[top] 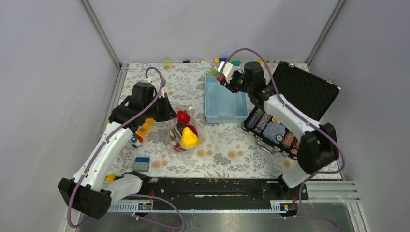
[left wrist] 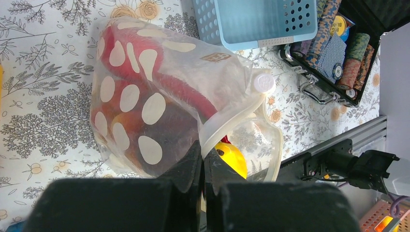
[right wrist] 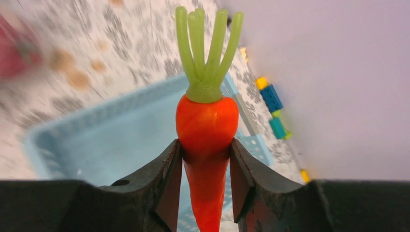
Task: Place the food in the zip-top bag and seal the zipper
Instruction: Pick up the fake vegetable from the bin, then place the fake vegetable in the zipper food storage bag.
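Above the blue basket [top: 225, 104] the right gripper [right wrist: 205, 151] clamped the carrot [right wrist: 207, 118]; left gripper [left wrist: 203, 166] apparently pinched the zip-top bag [left wrist: 145, 87] rim beside it. Risk: sagging mouth could deflect the carrot onto the table [top: 232, 150].

In your right wrist view the carrot [right wrist: 207, 121] runs off the bottom edge, its tip unseen. Behind it the basket [right wrist: 116, 140] and blocks [right wrist: 270, 96] are blurred, and a red smear [right wrist: 15, 53] at upper left is too soft to name. In your left wrist view the left gripper [left wrist: 203, 166] and bag [left wrist: 159, 87] rim hide part of the yellow piece [left wrist: 234, 157]; the top edge crops the case [left wrist: 370, 12].
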`<state>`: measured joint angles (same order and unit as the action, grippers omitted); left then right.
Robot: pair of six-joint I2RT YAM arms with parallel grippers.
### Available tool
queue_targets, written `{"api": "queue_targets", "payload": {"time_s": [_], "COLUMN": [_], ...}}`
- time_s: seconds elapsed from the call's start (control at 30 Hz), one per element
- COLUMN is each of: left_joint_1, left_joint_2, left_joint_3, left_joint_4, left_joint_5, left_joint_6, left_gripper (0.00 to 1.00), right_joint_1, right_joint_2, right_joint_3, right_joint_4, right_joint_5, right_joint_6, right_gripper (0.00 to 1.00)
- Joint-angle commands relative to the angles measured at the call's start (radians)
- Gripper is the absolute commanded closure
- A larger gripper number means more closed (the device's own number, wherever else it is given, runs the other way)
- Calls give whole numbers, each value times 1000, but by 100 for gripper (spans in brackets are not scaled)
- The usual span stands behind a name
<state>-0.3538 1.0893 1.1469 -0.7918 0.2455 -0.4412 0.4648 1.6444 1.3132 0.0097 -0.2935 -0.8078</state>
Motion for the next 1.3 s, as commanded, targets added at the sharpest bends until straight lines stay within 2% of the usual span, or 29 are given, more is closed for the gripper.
{"api": "queue_targets", "payload": {"time_s": [0.0, 0.07, 0.2, 0.33, 0.37, 0.43, 0.67, 0.77, 0.9, 1.0, 1.17, 1.27], "left_joint_1": [8, 8, 8, 8, 7, 7, 12, 14, 18, 18, 20, 20], "left_joint_2": [13, 11, 12, 12, 13, 16, 16, 14, 13, 12, 11, 9], "left_joint_3": [7, 5, 9, 7, 7, 6, 8, 7, 8, 7, 7, 10], "left_joint_4": [19, 17, 13, 11, 10, 11, 11, 11, 12, 12, 13, 11], "left_joint_5": [-27, -34, -36, -35, -36, -35, -32, -31, -21, -16, -18, -15], "left_joint_6": [-21, -23, -30, -34, -34, -35, -39, -40, -39, -39, -37, -39], "left_gripper": [100, 100, 100, 100, 100, 100, 100, 100, 100, 100, 100, 100], "right_joint_1": [6, 6, 9, 41, 56, 99, 199, 245, 269, 270, 277, 295], "right_joint_2": [-205, -273, -285, -219, -196, -147, -69, -74, -114, -124, -97, -125], "right_joint_3": [-114, -193, -308, -365, -360, -338, -343, -357, -380, -401, -421, -424], "right_joint_4": [227, 332, 760, 1274, 1370, 1438, 1383, 1195, 929, 853, 845, 735], "right_joint_5": [-105, -172, -532, -650, -669, -683, -686, -669, -566, -502, -507, -485], "right_joint_6": [535, 733, 1162, 1565, 1644, 1716, 1652, 1488, 1237, 1141, 1120, 1043], "right_gripper": [95, 96, 95, 99, 99, 100, 100, 100, 100, 100, 100, 100]}}
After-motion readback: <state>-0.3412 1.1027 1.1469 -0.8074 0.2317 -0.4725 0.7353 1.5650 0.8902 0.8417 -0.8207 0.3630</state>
